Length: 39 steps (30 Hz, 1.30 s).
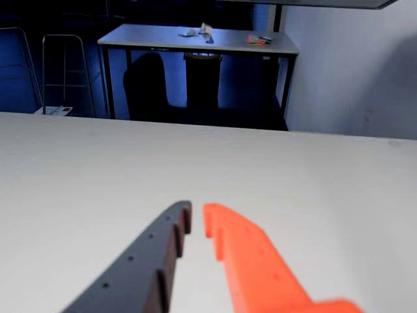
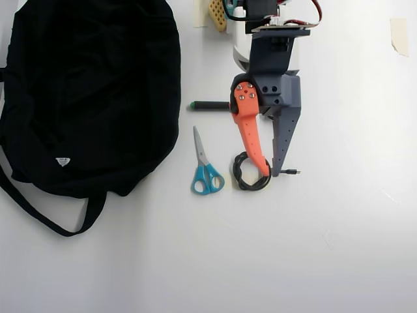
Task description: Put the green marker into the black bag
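Note:
The black bag (image 2: 91, 91) lies flat at the left of the overhead view, strap trailing toward the front. The green marker (image 2: 210, 105) lies right of the bag; only its black barrel and small green end tip show, the rest is hidden under my arm. My gripper (image 2: 270, 173) has an orange and a grey finger. It reaches past the marker, over a coiled black cable (image 2: 251, 179), and holds nothing. In the wrist view my gripper (image 1: 197, 218) is shut with a thin slit between the tips, over bare white table. Bag and marker are out of that view.
Blue-handled scissors (image 2: 205, 168) lie between the bag and the cable. My white base (image 2: 242, 49) stands at the top, with a yellow object (image 2: 217, 13) beside it. A tape piece (image 2: 399, 36) sticks at the top right. The wrist view shows a far table (image 1: 195, 39) with chairs.

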Motion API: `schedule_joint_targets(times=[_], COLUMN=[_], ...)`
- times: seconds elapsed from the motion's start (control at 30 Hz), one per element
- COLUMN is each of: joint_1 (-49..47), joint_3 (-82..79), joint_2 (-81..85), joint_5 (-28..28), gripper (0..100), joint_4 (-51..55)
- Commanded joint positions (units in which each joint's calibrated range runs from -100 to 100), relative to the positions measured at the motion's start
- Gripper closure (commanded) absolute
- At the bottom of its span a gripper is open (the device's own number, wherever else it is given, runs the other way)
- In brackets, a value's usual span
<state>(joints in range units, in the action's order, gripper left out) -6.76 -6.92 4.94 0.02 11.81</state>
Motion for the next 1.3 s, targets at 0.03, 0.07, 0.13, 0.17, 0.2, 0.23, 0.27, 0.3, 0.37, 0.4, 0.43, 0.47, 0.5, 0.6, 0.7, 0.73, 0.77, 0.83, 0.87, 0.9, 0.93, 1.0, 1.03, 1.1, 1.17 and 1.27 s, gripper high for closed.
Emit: schedule_joint_targets(times=[0.03,0.07,0.13,0.17,0.2,0.23,0.27,0.3,0.37,0.4,0.43,0.47,0.5,0.6,0.7,0.73,0.77,0.83,0.87,0.9,0.93,1.0,1.03,1.1,1.17,1.27], joint_1=[0.3,0.2,0.2,0.2,0.1,0.1,0.2,0.3,0.3,0.3,0.3,0.3,0.3,-0.3,-0.7,-0.9,-0.9,-0.9,-0.9,-0.9,-0.7,-0.6,-0.5,-0.6,-0.6,-0.4], joint_3=[3.0,3.0,2.6,2.6,2.6,2.5,2.5,2.5,2.4,2.5,2.5,2.5,2.5,1.5,1.7,2.2,2.2,2.2,2.2,2.2,2.2,2.2,1.9,1.4,1.3,1.3], joint_2=[0.0,0.1,0.3,0.4,0.4,0.4,0.4,0.4,0.4,0.4,0.5,0.5,0.6,1.3,1.3,1.3,1.4,1.4,1.4,1.4,1.4,1.9,2.4,3.9,5.5,6.8], joint_5=[-0.2,-0.2,-0.2,-0.5,-0.5,-0.5,-0.5,-0.6,-0.7,-0.4,-0.3,-0.4,-0.3,-0.2,-0.1,-0.1,-0.1,-0.1,-0.1,-0.1,-0.1,-0.1,-0.1,-0.1,0.0,0.9], gripper=[98,98,98,98,98,98,98,98,98,98,98,98,98,98,98,98,98,98,98,98,98,98,98,98,98,98], joint_4=[-1.0,-1.0,-1.0,-0.9,-0.9,-0.9,-0.9,-0.9,-0.9,-0.9,-0.9,-0.9,-0.9,1.3,8.1,14.6,17.6,23.2,26.0,29.4,35.3,40.8,43.1,47.5,51.8,58.5])
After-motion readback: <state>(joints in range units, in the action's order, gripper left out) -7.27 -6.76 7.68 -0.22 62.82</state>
